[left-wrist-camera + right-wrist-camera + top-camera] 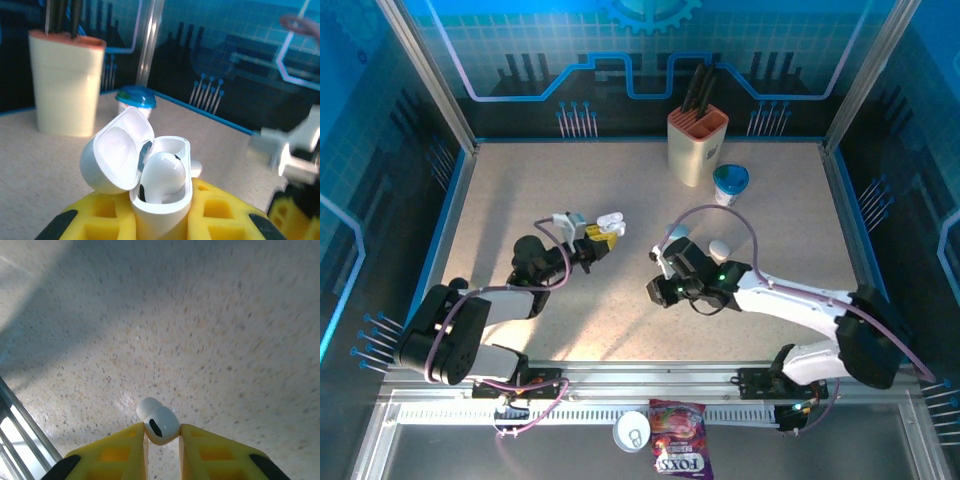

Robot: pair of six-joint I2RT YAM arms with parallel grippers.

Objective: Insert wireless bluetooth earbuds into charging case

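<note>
Top external: knife block, blue-lidded tub stand beyond the case.

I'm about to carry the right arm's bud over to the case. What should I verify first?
1. Lid of the charging case open: ok.
2. Case gripped by the left gripper: ok, jaws closed on its base.
3. Second slot free: ok, it looks empty beside the seated earbud.
4. Held earbud secure in the right gripper: ok, pinched at its head.
5. Stem direction of the held earbud: cannot tell, hidden between the jaws.
6. Held earbud lined up over the case: not ok, the top view shows the grippers apart.
</note>
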